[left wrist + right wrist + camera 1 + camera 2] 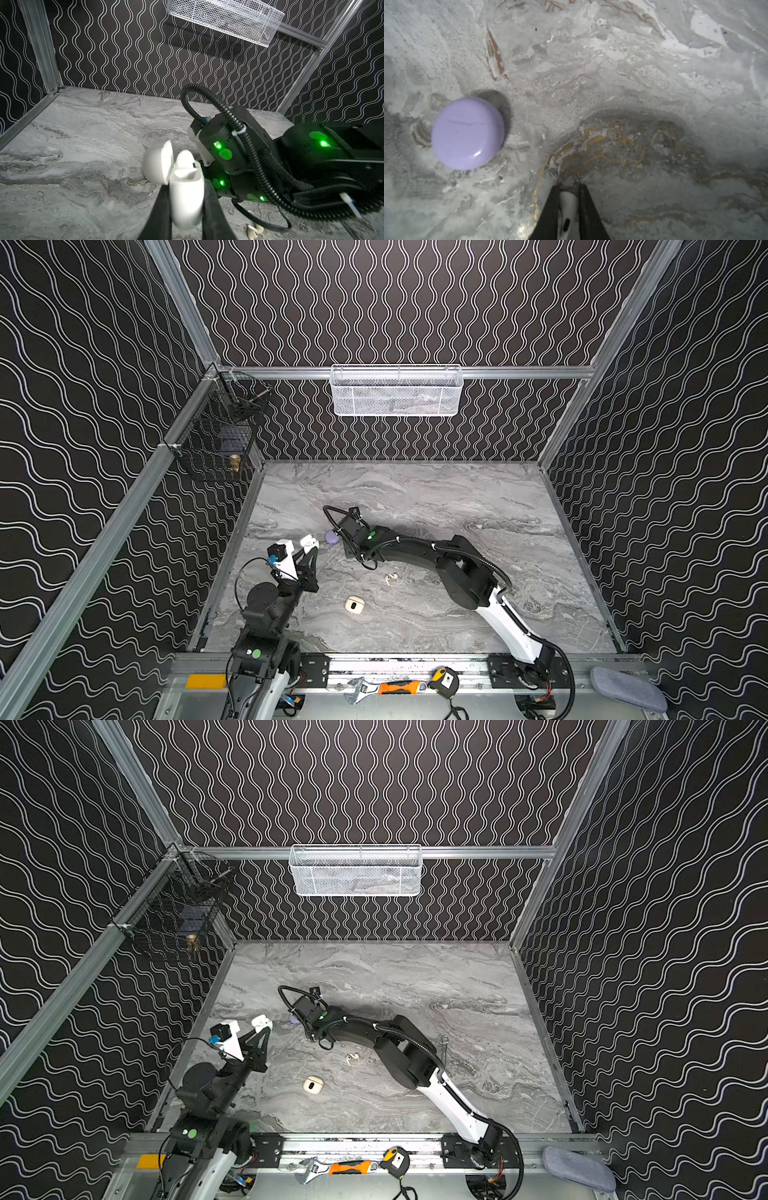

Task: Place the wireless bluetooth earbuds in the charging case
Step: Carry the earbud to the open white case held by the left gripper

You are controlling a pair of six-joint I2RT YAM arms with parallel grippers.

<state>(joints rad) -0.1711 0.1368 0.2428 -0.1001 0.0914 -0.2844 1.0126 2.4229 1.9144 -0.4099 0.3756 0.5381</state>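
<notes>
Marble tabletop point(457, 506), lavender case point(468, 133) seemingly shut, wrench point(359, 689)

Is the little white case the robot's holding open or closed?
Open. The white case, pinched in the left hand, has its lid tipped back, and one earbud sits in it.

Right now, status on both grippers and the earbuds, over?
Left gripper shut on open white charging case. Right gripper shut on white earbud. Closed lavender case on table between them, possibly in the way.
</notes>
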